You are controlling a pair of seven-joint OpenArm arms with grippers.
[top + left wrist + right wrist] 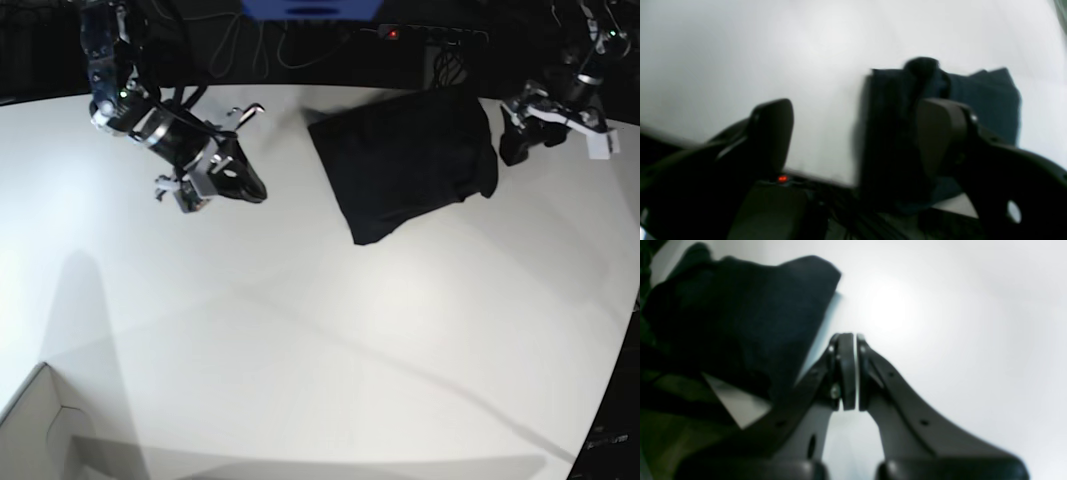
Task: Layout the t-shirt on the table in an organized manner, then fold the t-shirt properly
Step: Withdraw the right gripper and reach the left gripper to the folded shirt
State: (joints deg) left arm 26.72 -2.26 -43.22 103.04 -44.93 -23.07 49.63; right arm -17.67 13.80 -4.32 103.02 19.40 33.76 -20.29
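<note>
Left wrist view: the left gripper (853,133) stands spread wide and empty; the folded t-shirt (977,96) lies just beyond its right finger, on the table (773,50).

Right wrist view: the right gripper (851,370) is pressed together on nothing; the t-shirt (740,316) sits up and left of its tips.

Base view: the t-shirt (405,160) lies between both grippers, the left gripper (518,140) just beside its edge, the right gripper (240,182) well apart.
</note>
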